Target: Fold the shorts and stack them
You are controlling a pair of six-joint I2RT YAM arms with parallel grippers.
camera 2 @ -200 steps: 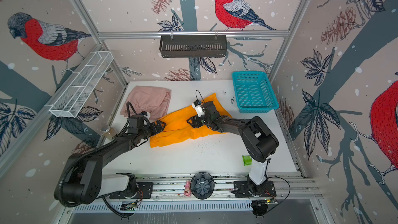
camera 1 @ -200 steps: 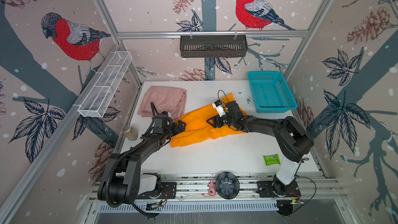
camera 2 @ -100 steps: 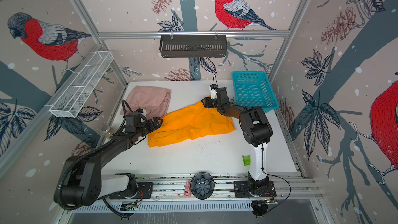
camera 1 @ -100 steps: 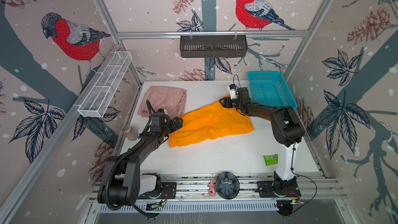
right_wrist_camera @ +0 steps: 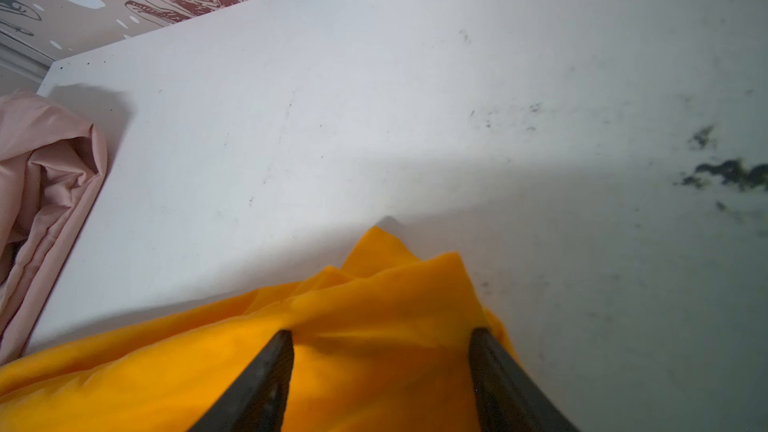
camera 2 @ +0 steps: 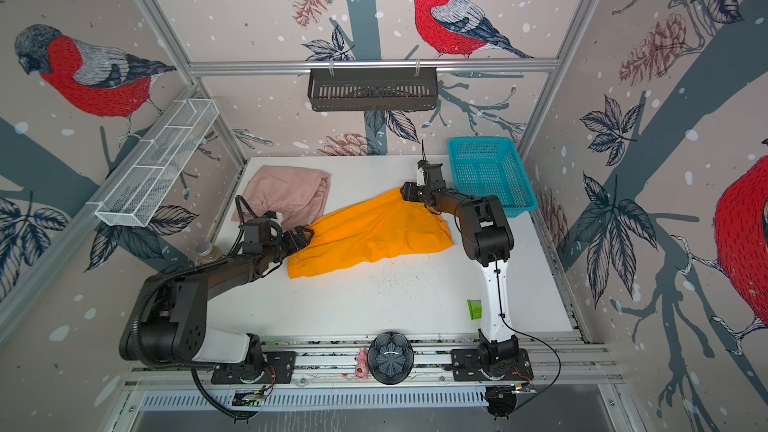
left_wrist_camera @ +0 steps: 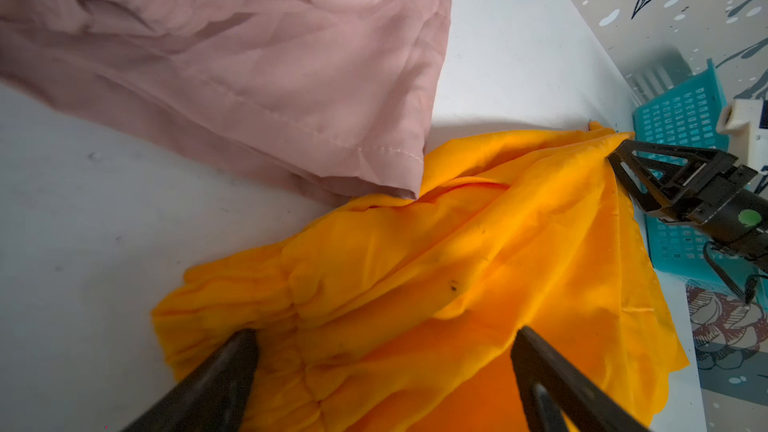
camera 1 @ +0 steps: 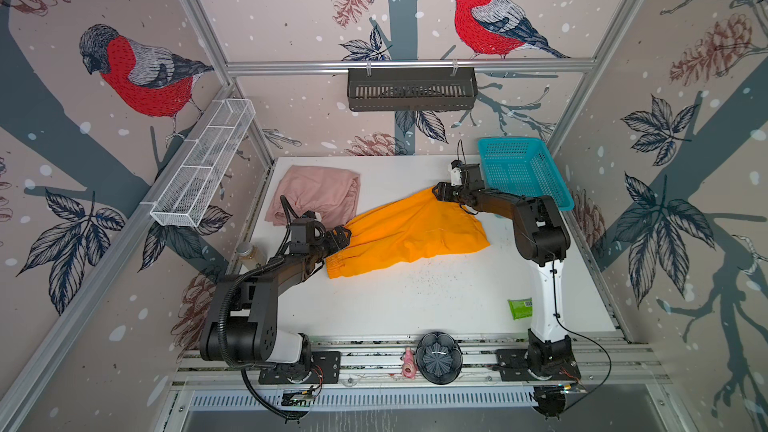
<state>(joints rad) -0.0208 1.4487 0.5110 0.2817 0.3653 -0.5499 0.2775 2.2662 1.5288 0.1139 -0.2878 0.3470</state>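
Note:
The orange shorts (camera 1: 407,230) (camera 2: 374,230) lie spread slantwise across the middle of the white table (camera 1: 415,301). Their gathered waistband end is at my left gripper (camera 1: 343,236) (left_wrist_camera: 384,332), which is open, its fingers wide apart over the waistband. At the back right, my right gripper (camera 1: 436,192) (right_wrist_camera: 380,332) is also open. The orange shorts (right_wrist_camera: 332,347) pull taut against both its fingertips, and the corner rises to them. The pink shorts (camera 1: 316,193) (left_wrist_camera: 249,56) lie crumpled at the back left, one hem over the orange fabric's edge.
A teal basket (camera 1: 523,172) stands at the back right, just behind the right gripper. A green packet (camera 1: 519,308) lies front right beside the right arm. A jar (camera 1: 249,253) stands at the table's left edge. Dark crumbs (camera 1: 432,284) dot the table in front of the shorts.
My right gripper moved from the table's middle to the back right by the basket, drawing the orange shorts' end along and spreading them out. The left gripper stayed at the waistband.

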